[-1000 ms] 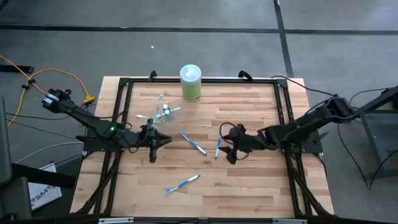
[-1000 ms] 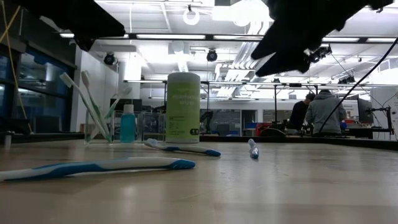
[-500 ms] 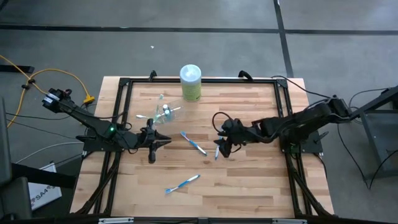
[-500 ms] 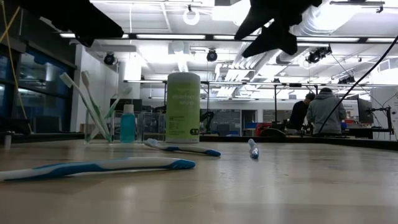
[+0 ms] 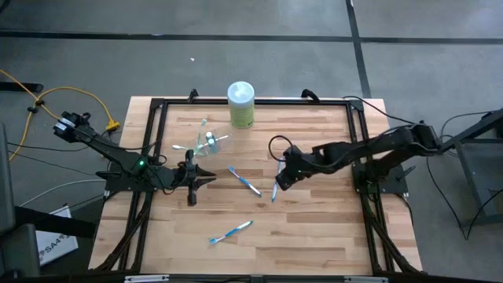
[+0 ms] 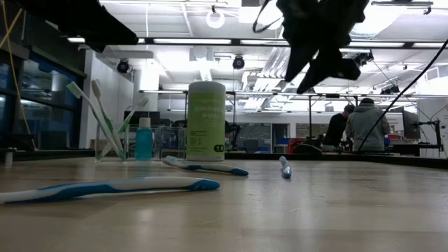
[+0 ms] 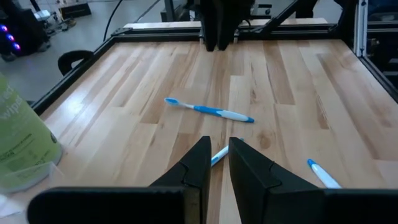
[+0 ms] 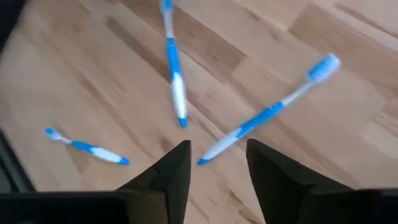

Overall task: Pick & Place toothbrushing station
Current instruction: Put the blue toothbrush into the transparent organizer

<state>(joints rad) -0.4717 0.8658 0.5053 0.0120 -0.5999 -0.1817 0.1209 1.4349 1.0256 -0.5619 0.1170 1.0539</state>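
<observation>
A small clear cup (image 5: pixel 209 142) stands at the table's far left holding a few toothbrushes; it also shows in the low view (image 6: pixel 112 143). Three blue-and-white toothbrushes lie flat on the wood: one at the middle (image 5: pixel 245 180), one right of it (image 5: pixel 275 189), one nearer the front (image 5: pixel 230 231). My right gripper (image 5: pixel 280 181) hovers open above the second brush, whose handle end (image 8: pixel 205 159) shows between its fingers, untouched. My left gripper (image 5: pixel 211 178) waits left of the middle, its fingers only a narrow gap apart (image 7: pixel 219 146).
A tall pale green canister (image 5: pixel 241 104) stands at the far edge, right of the cup. A small blue bottle (image 6: pixel 143 138) stands beside the cup. A black frame (image 5: pixel 154 126) runs round the table. A person (image 6: pixel 364 124) stands in the room behind.
My right gripper has gone a little toward the far edge, ending over the toothbrush right of the middle. The toothbrushes and the cup have stayed where they were.
</observation>
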